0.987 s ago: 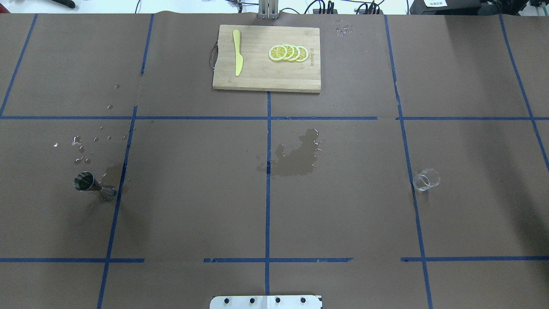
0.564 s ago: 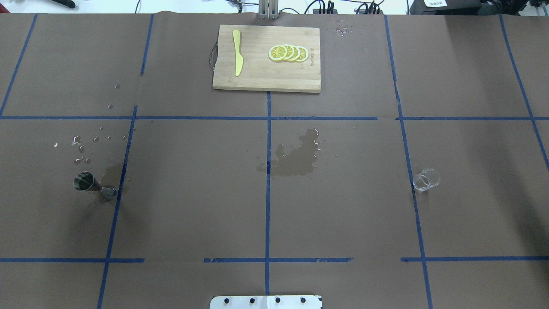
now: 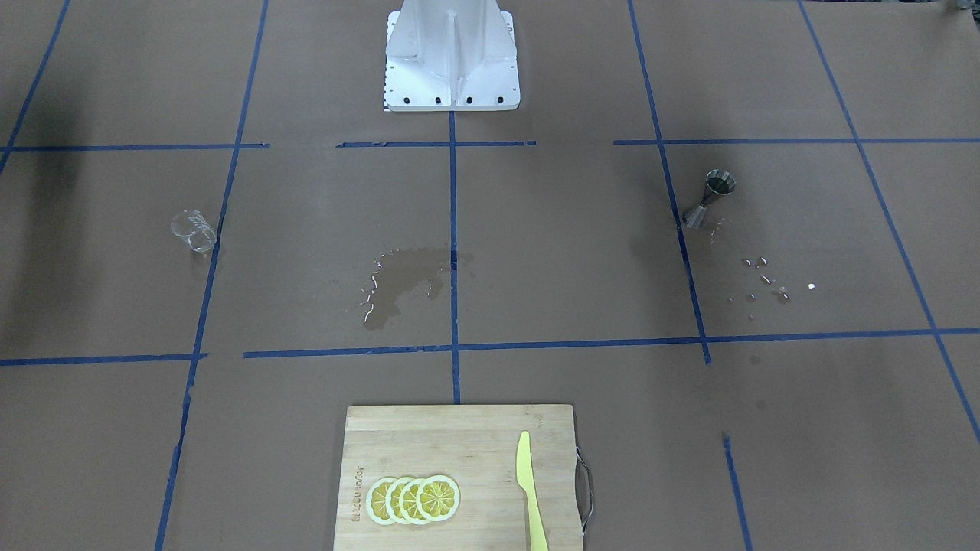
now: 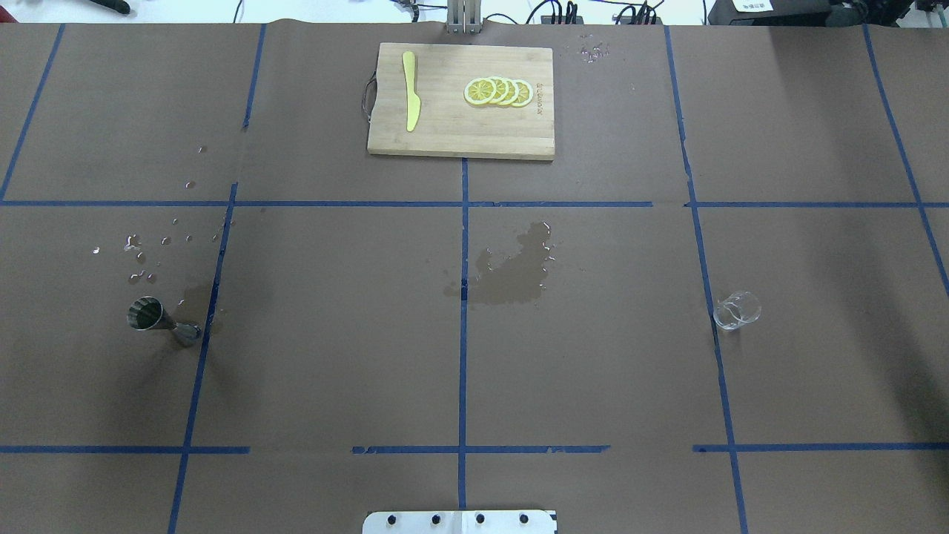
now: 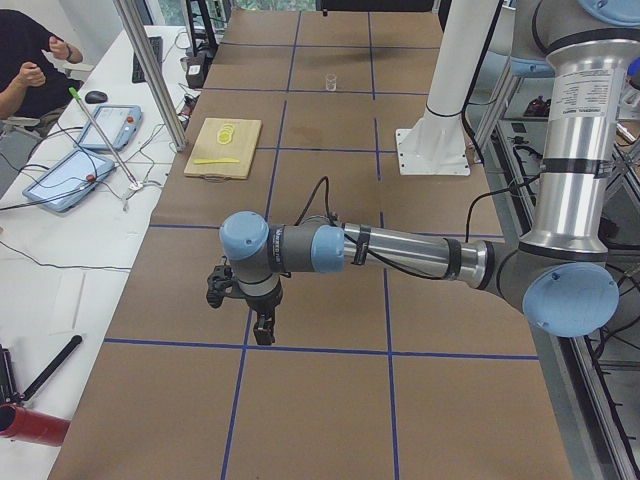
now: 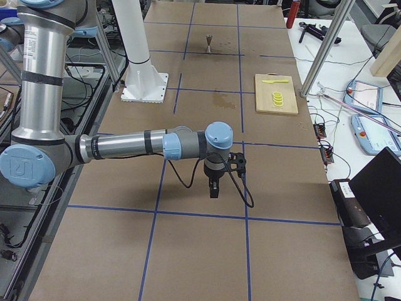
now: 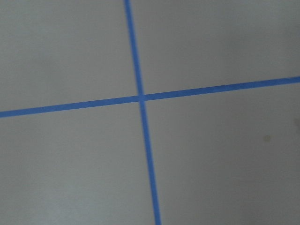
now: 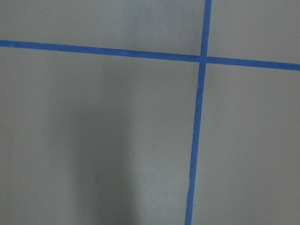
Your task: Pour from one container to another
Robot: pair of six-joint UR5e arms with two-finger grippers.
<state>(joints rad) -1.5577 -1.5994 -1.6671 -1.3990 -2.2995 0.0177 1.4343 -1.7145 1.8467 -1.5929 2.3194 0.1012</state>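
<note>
The clear glass tumbler [image 4: 737,310] [image 3: 193,230] stands upright on the table's right side. The steel jigger [image 4: 159,320] [image 3: 710,199] stands upright far off on the left side, on a damp patch. Neither gripper appears in the overhead or front views. The left gripper [image 5: 262,328] shows only in the exterior left view, pointing down over a tape line, well short of the jigger. The right gripper [image 6: 213,188] shows only in the exterior right view, also pointing down above the paper. I cannot tell whether either is open or shut. Both wrist views show only brown paper and blue tape.
A wooden cutting board [image 4: 445,133] at the far middle carries a yellow knife [image 4: 410,89] and lemon slices [image 4: 498,91]. A wet stain [image 4: 511,274] marks the table's centre, and droplets [image 4: 141,256] lie beyond the jigger. A person [image 5: 25,70] sits at a side desk.
</note>
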